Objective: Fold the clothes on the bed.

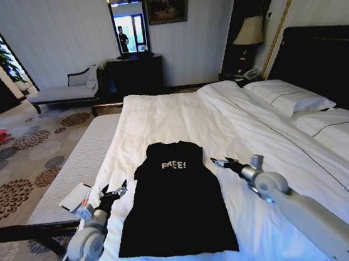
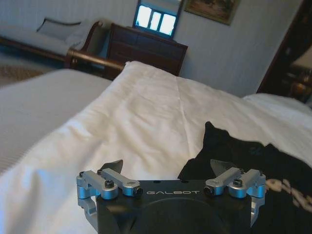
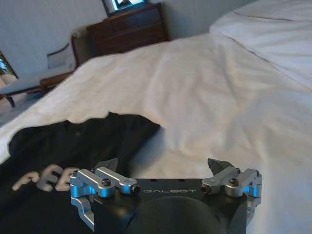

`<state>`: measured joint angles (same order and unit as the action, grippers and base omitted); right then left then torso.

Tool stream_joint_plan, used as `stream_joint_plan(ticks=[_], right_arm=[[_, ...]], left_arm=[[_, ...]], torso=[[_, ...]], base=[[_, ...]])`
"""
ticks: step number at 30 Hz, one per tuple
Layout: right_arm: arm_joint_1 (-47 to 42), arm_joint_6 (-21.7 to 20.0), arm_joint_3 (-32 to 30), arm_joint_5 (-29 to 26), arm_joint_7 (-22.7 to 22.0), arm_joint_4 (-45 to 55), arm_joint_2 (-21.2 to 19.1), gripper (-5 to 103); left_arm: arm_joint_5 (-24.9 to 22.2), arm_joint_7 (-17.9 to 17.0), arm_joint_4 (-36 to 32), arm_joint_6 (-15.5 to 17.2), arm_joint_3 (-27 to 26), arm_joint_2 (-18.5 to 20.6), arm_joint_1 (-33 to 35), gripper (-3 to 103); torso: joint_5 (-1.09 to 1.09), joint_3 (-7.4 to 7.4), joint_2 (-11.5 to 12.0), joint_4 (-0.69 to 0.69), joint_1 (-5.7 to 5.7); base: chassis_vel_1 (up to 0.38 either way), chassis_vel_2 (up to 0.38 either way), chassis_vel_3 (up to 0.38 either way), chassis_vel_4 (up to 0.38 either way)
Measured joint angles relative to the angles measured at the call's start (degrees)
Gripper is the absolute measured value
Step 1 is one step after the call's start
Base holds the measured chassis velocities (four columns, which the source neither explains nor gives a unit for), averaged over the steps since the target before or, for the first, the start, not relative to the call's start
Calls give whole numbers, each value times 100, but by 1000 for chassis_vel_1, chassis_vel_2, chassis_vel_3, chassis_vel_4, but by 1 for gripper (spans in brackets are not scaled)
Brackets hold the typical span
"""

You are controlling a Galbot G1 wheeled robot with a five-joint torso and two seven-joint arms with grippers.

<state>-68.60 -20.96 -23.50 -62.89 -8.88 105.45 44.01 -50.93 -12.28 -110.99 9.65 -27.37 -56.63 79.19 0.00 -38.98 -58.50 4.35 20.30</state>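
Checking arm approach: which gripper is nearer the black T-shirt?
Roughly equal. Left gripper sits just off the black T-shirt at its left edge; right gripper just off its right shoulder, both with open jaws.

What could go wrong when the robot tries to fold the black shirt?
1. The T-shirt lies flat on the soft white duvet, so a gripper might pinch duvet along with it.
2. The left gripper and right gripper, both open, sit at different spots beside the shirt. Uneven grabs could make a crooked fold.
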Motion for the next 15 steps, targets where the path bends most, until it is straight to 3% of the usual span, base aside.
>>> stream_joint_plan(ticks=[4,15], right_arm=[[-328,-9,-257,22,0,84,14,100],[-391,-76,-281,-6,-124,184,51,100]], left_arm=[[-305,100,414,34,140,-154,-506,100],[-274,243,1612,83,835,-239,-1675,100]], torso=[[1,0,0,-3,0],[0,-1,0,-2,0]], base=[[0,0,0,0],[0,0,0,0]])
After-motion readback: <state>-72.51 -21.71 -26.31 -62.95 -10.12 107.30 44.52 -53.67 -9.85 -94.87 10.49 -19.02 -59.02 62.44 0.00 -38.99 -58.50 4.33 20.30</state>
